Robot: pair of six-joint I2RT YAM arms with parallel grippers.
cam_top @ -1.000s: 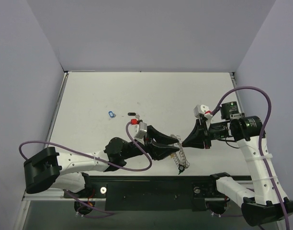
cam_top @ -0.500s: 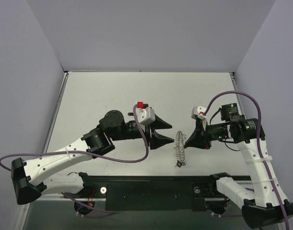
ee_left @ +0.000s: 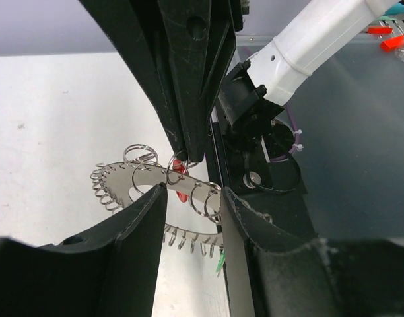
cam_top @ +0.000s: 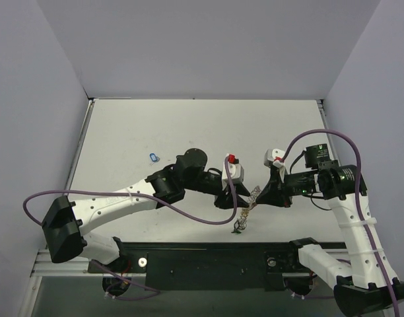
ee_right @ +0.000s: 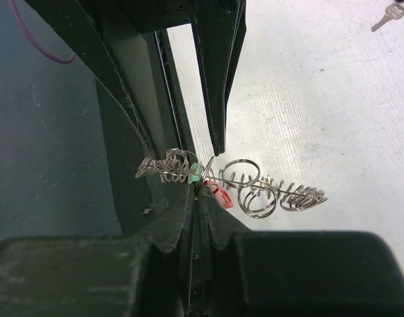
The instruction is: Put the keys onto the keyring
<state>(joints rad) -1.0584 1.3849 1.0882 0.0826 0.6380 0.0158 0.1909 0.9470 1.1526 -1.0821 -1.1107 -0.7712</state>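
The blue key lay on the table well left of the keyring, apart from it. My left gripper stood just left of the keyring with its jaws parted, the flat band crossing the gap between them; I could not tell whether they touched it. My right gripper was clenched on the keyring's rim from the right, a red tag beside the pinch. Half a second before, my left gripper had been drawn back and the keyring hung straight toward the near edge. Now the keyring leaned, seen edge-on from above, its long axis running from my right fingertips down and leftward.
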